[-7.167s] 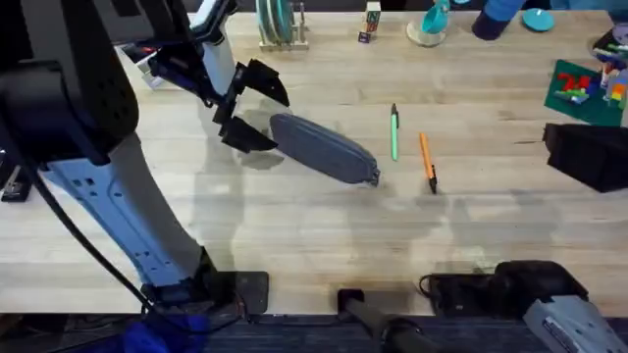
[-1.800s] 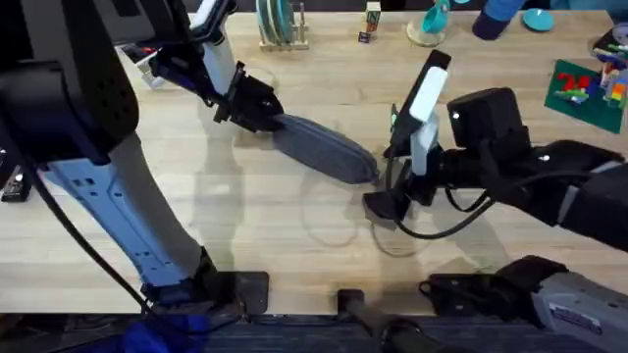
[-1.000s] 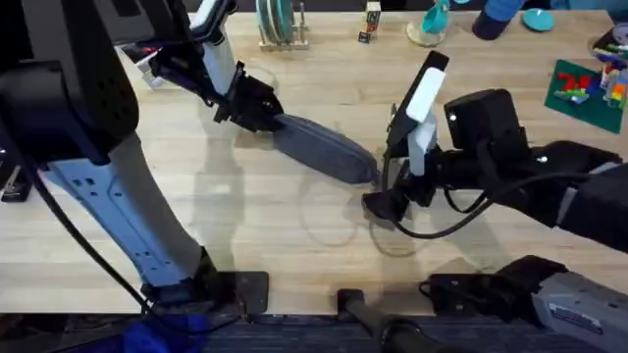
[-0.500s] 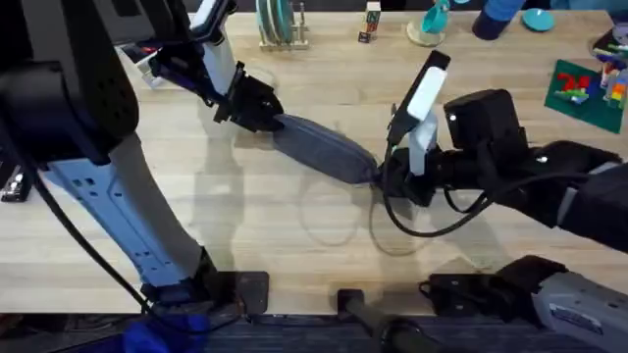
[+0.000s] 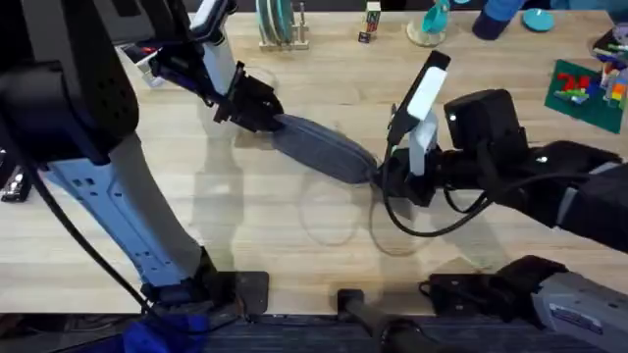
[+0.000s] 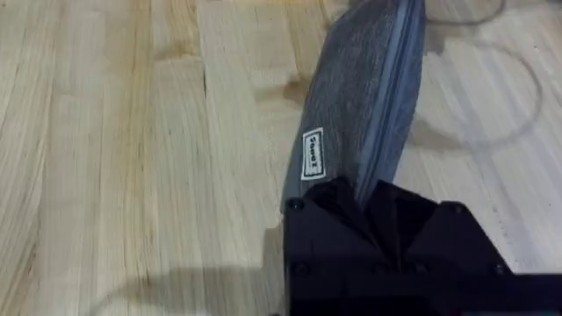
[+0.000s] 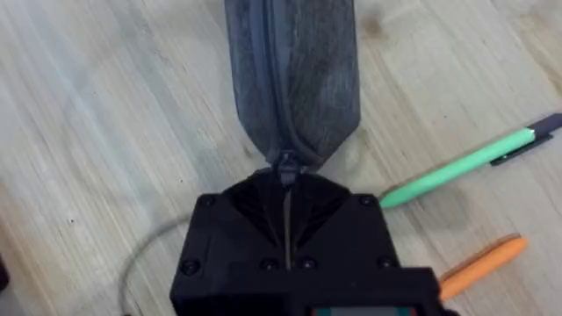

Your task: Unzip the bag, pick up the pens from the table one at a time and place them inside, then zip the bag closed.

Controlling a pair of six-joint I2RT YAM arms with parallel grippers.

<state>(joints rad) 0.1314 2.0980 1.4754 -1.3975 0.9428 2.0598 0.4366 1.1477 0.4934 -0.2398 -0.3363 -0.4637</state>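
Observation:
The grey-blue bag (image 5: pixel 322 147) lies slantwise on the table (image 5: pixel 294 245), its zipper closed along the top. My left gripper (image 5: pixel 259 110) is shut on the bag's far-left end; in the left wrist view the fabric (image 6: pixel 364 105) with a small white label (image 6: pixel 313 154) runs into the closed fingers. My right gripper (image 5: pixel 386 176) is at the bag's right end, shut on the zipper pull (image 7: pixel 285 163). Just beside that end, on the wood, lie the green pen (image 7: pixel 465 162) and the orange pen (image 7: pixel 483 262). In the overhead view the right arm covers both pens.
A rack of plates (image 5: pixel 280 25), a small block (image 5: pixel 371 22) and teal items (image 5: pixel 432 22) line the far edge. A green plate of toy bricks (image 5: pixel 589 88) sits far right. A thin cable's shadow loops (image 5: pixel 329 211) on the wood in front of the bag.
Over the last second my right gripper closed at the bag's right end. The left gripper and bag stayed put.

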